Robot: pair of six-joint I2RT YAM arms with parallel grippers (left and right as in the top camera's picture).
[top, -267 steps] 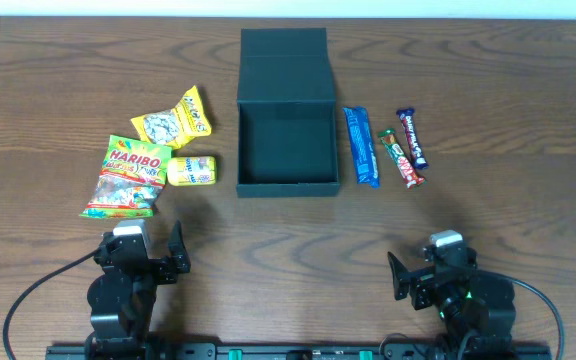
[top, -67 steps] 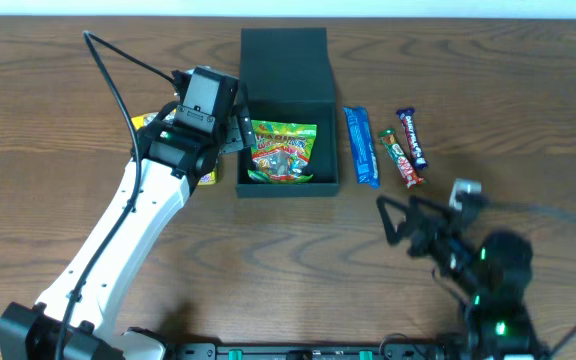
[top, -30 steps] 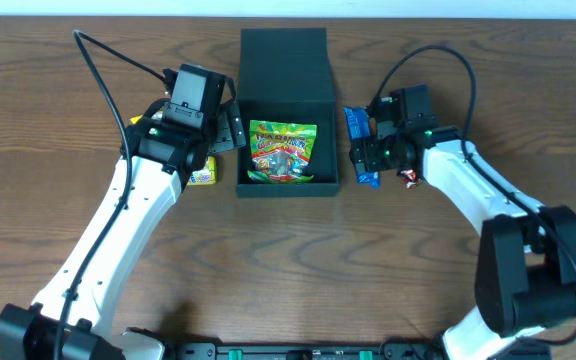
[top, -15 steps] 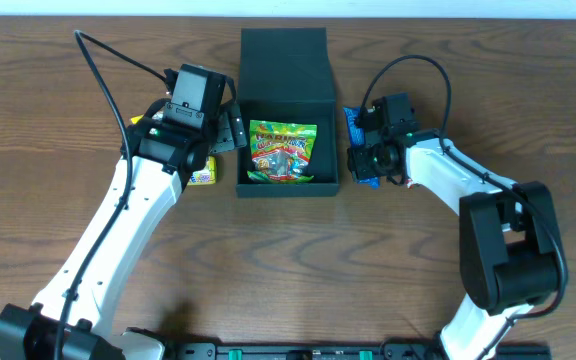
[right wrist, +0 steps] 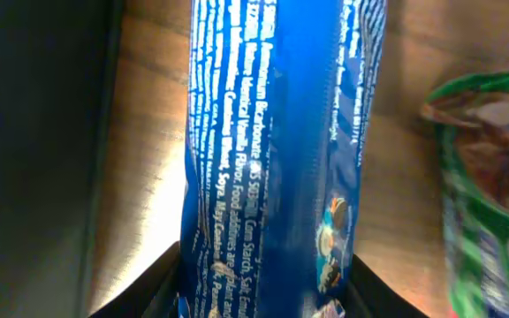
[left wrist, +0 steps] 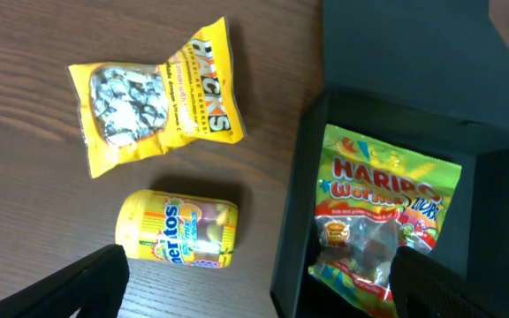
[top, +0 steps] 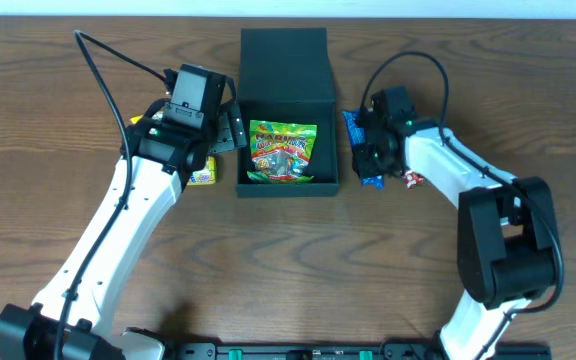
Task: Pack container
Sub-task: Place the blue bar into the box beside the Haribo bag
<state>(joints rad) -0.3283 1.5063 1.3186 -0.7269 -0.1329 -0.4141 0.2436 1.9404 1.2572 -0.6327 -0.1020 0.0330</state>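
The container (top: 288,186), a dark green-black box with its flap lid (top: 283,60) laid open at the back, holds a Haribo bag (top: 283,152). In the left wrist view the same Haribo bag (left wrist: 383,221) lies in plain sight inside the container. My left gripper (top: 230,128) hovers open over the box's left edge, its jaws (left wrist: 263,287) wide with nothing between them. Just right of the box, my right gripper (top: 368,152) sits down over the blue snack bar (top: 371,181). Its fingers (right wrist: 268,291) press both sides of that blue bar (right wrist: 272,132).
A yellow Mentos tub (left wrist: 179,230) and a yellow Hacks bag (left wrist: 153,93) lie left of the box. A green-and-red bar (right wrist: 493,177) lies right of the blue one, mostly under my right arm in the overhead view (top: 413,179).
My right gripper's jaws have narrowed onto the blue bar and the wrist has shifted slightly. The left arm has stayed where it was.
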